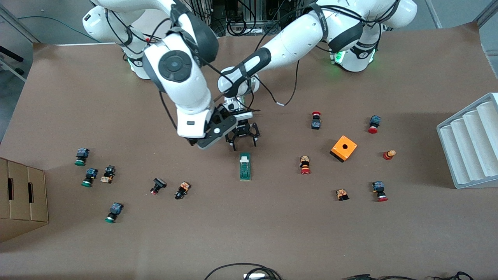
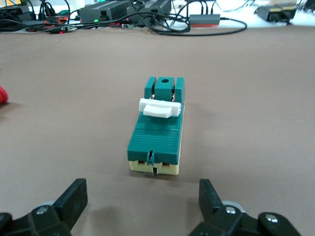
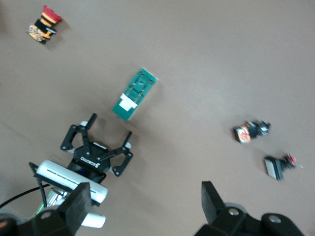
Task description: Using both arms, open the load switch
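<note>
The load switch [image 1: 244, 167] is a narrow green block lying flat near the table's middle. Its white sliding piece [image 1: 244, 158] sits toward the end farther from the front camera. My left gripper [image 1: 244, 145] hangs low just off that end, open, its fingers apart from the block. In the left wrist view the load switch [image 2: 157, 129] lies ahead of the left gripper [image 2: 142, 201], with bare table between the fingers. My right gripper [image 1: 212, 135] hovers beside the left one, open and empty. The right wrist view shows the load switch [image 3: 134, 94] and the left gripper.
Several small red and green push-buttons lie scattered toward both ends of the table. An orange box with a hole [image 1: 344, 148] stands toward the left arm's end. A grey ribbed tray [image 1: 470, 144] is at that edge and a cardboard box [image 1: 21, 194] at the right arm's end.
</note>
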`<state>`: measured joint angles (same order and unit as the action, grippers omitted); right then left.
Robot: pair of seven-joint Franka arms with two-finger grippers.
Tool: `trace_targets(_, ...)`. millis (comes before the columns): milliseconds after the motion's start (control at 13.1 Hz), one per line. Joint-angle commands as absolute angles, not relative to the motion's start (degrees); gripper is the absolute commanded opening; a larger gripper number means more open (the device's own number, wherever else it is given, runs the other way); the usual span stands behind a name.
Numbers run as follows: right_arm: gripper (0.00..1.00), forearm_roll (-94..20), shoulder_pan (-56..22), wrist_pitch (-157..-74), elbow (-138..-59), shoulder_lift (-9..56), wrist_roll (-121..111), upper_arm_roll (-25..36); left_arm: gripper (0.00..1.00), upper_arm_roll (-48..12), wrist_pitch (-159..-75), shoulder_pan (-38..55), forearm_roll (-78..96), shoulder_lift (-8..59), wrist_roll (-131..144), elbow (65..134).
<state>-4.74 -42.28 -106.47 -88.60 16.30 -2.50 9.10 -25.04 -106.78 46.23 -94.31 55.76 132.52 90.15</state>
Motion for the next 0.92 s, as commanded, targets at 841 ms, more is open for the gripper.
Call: trace_targets(841, 1.00, -1.8, -13.7, -93.2, -87.2, 10.1, 7.8, -5.2, 1.00, -25.8, -100.6, 46.8, -74.9, 45.4, 94.2, 90.7)
